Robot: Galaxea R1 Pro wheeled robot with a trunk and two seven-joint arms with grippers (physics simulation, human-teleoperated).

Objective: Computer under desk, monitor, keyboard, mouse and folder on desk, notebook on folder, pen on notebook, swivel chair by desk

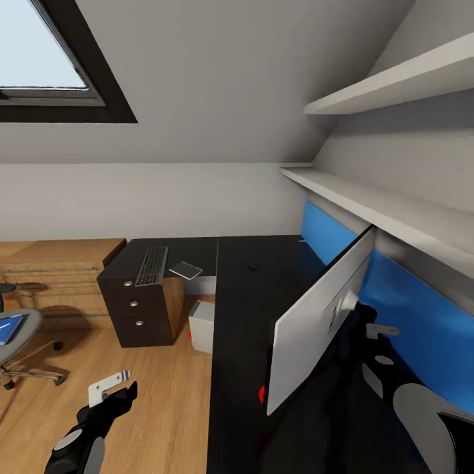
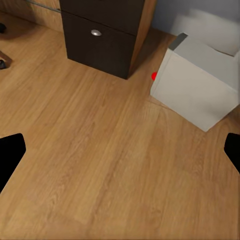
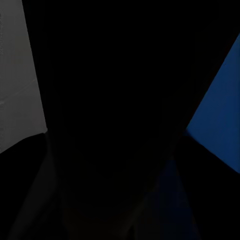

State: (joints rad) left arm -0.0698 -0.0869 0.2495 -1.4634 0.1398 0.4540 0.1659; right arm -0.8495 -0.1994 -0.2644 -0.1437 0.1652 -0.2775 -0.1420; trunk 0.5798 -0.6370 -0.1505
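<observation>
The monitor (image 1: 316,322) shows its light grey back and leans over the black desk (image 1: 243,316). My right gripper (image 1: 380,330) is right behind it, shut on its dark stalk; in the right wrist view the monitor's grey back (image 3: 17,75) and the blue panel (image 3: 217,115) flank a black mass. The keyboard (image 1: 152,265) lies on a dark drawer unit (image 1: 138,309). A small dark mouse (image 1: 252,267) rests on the desk. The computer (image 1: 201,327) (image 2: 200,85) stands on the floor at the desk's edge. My left gripper (image 1: 112,390) (image 2: 120,160) hangs open over the floor. The swivel chair (image 1: 16,342) carries the blue folder (image 1: 10,327).
A flat grey item (image 1: 185,269) lies beside the keyboard on the drawer unit (image 2: 100,35). A light-wood chest (image 1: 62,263) stands against the far wall. Two white shelves (image 1: 368,197) run above the desk's blue back panel (image 1: 408,309). Wooden floor (image 1: 151,395) stretches between chair and desk.
</observation>
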